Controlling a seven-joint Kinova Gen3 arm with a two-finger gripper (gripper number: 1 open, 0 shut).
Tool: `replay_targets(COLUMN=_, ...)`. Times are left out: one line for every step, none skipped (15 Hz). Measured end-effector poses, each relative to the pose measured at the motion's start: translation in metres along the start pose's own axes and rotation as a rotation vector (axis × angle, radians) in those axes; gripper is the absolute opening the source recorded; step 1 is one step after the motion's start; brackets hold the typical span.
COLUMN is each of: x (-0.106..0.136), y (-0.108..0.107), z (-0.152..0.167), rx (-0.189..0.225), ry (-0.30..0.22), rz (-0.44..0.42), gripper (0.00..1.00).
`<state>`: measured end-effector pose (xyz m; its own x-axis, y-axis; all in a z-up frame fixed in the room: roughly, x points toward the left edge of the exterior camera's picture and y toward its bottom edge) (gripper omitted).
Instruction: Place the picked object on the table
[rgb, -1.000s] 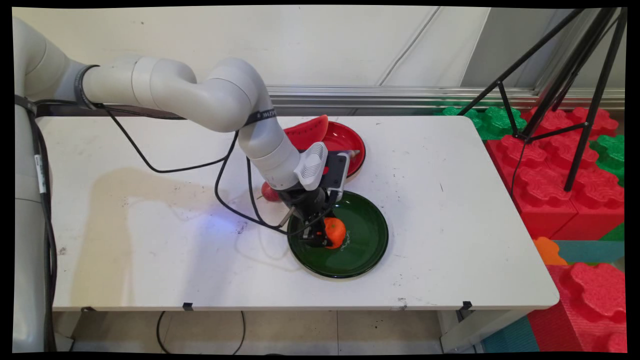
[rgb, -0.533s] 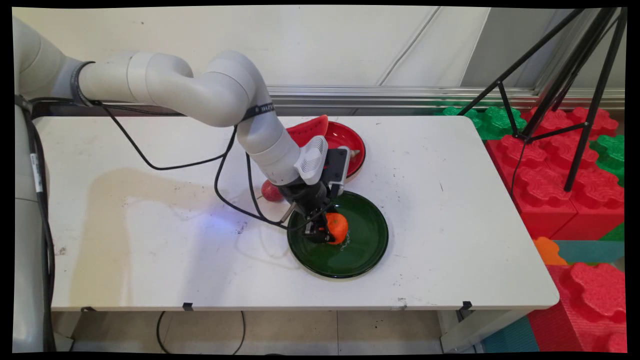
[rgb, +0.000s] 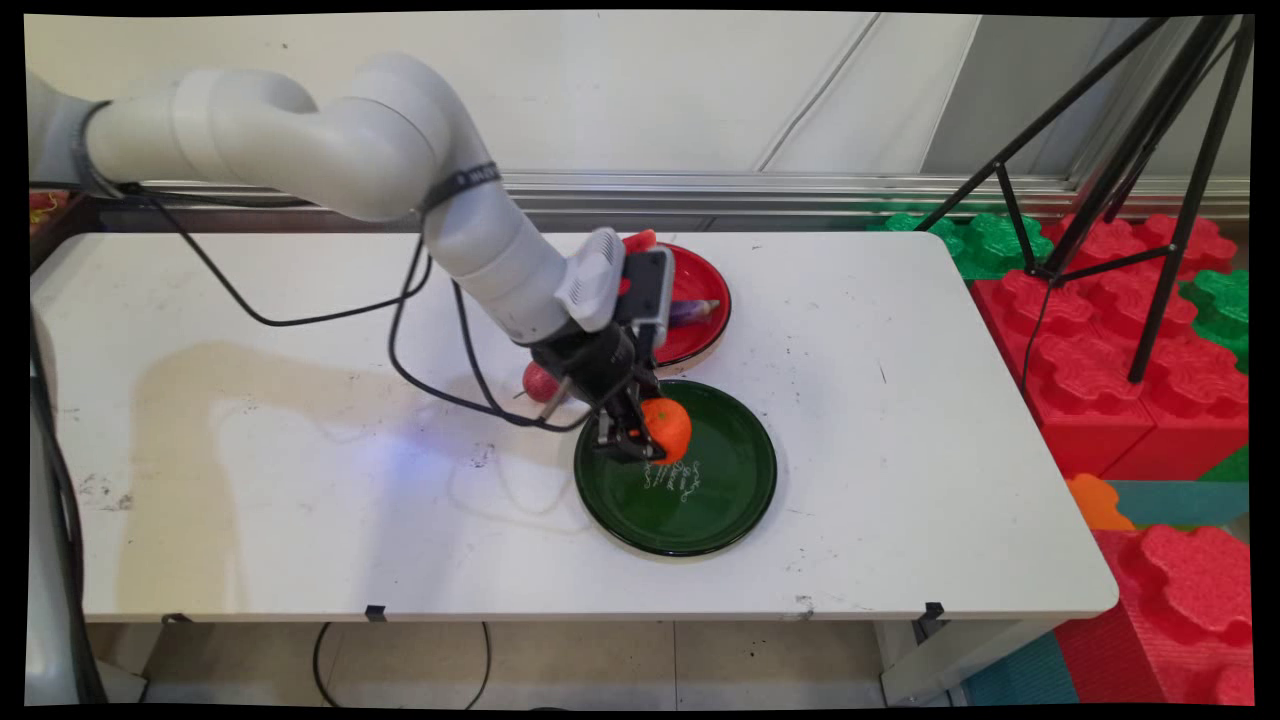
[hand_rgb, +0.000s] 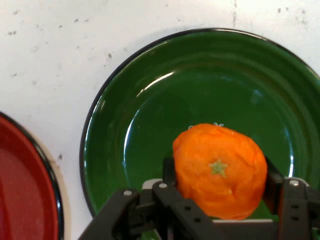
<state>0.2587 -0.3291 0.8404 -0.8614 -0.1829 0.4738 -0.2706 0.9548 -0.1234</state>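
Gripper (rgb: 640, 440) clamps orange (rgb: 665, 429), held clear above green plate (rgb: 730, 500). Red plate (rgb: 700, 290) just behind, watermelon slice (rgb: 640, 241) on it. Red fruit (rgb: 538, 381) beside arm.

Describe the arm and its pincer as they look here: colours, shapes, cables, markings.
The arm is white, built of thick rounded tube links with bulbous joints. A dark band with lettering too small to read rings one link. Black cables hang from it in loose loops. At the wrist sits a white ribbed housing beside a black flat module. The pincer is black, a linkage with two fingers.
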Motion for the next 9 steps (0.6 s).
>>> replay_targets(x=-0.002, y=0.0, z=-0.008, rx=0.007, ry=0.011, rz=-0.013, gripper=0.0)
replay_targets(x=-0.004, y=0.0, z=-0.016, rx=0.012, ry=0.021, rz=-0.023, gripper=0.0)
replay_targets(x=-0.007, y=0.001, z=-0.025, rx=0.018, ry=0.033, rz=-0.034, gripper=0.0)
replay_targets(x=-0.01, y=0.001, z=-0.034, rx=0.023, ry=0.044, rz=-0.045, gripper=0.0)
replay_targets(x=-0.012, y=0.001, z=-0.042, rx=0.028, ry=0.055, rz=-0.055, gripper=0.0)
replay_targets(x=-0.015, y=0.001, z=-0.051, rx=0.032, ry=0.067, rz=-0.065, gripper=0.0)
replay_targets(x=-0.018, y=0.002, z=-0.06, rx=0.036, ry=0.079, rz=-0.077, gripper=0.0)
replay_targets(x=-0.021, y=0.002, z=-0.069, rx=0.039, ry=0.089, rz=-0.088, gripper=0.0)
replay_targets(x=-0.023, y=0.003, z=-0.074, rx=0.04, ry=0.095, rz=-0.096, gripper=0.0)
